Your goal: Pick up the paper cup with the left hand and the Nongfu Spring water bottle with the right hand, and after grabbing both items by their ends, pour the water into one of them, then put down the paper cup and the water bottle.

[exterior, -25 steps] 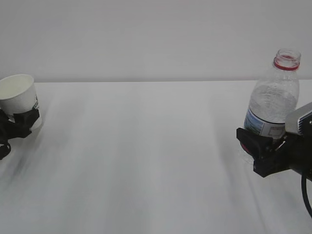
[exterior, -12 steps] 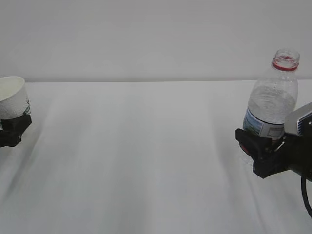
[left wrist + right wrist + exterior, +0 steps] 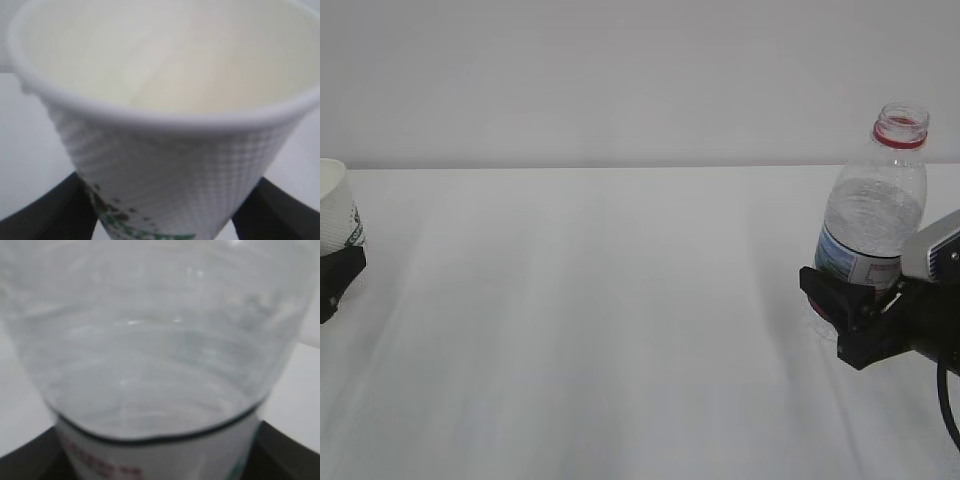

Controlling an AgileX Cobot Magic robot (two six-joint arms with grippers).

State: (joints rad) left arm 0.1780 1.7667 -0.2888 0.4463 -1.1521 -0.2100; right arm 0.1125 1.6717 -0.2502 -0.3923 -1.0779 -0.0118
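This looks like a bare test or lab setup, not a home or shop. A plain white cloth-covered counter (image 3: 620,330) fills the lower two thirds of the exterior view, and a blank pale grey wall (image 3: 620,80) closes the upper third; no furniture or decoration shows. At the right edge a black two-jaw robot hand with a light grey plate (image 3: 855,310) reaches in over the counter, and part of another black robot hand (image 3: 335,280) shows at the left edge.

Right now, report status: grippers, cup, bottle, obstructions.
Left gripper shut on paper cup, at frame's left edge. Right gripper shut on water bottle, upright, uncapped. Table between them shows nothing in the way.
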